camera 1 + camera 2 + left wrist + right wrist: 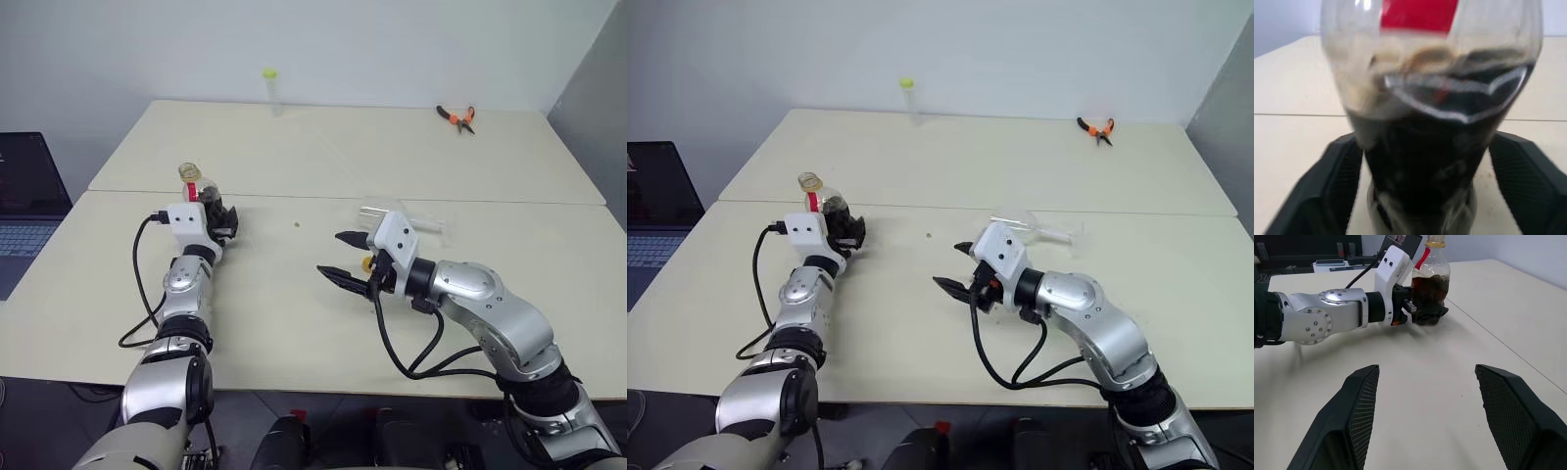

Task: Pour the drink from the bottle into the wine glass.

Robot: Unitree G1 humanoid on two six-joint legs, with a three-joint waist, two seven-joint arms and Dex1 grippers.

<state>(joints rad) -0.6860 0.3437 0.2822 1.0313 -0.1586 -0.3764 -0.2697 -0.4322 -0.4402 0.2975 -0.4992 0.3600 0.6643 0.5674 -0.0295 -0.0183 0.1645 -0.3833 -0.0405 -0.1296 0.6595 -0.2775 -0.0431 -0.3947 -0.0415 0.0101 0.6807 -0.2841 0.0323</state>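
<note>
The bottle (199, 188) stands left of centre on the surface (294, 313), between the left tool's (217, 221) released fingers; the wine glass (402, 217) lies toppled mid-right behind the empty, open right tool (341, 257). Right that glass before pouring.

R gripper (1425, 416) fingers spread wide, nothing btwn them, just bare table (1425, 382). Landmark = bottle (1430, 289), upright on the table w/ red neck label, no cap visible, dark drink (1429, 288) filling lower body. L gripper (1422, 308) sits round the bottle's base, black fingers either side. Its white-and-silver arm runs away from the bottle. Table seam passes just beside the bottle.
</note>
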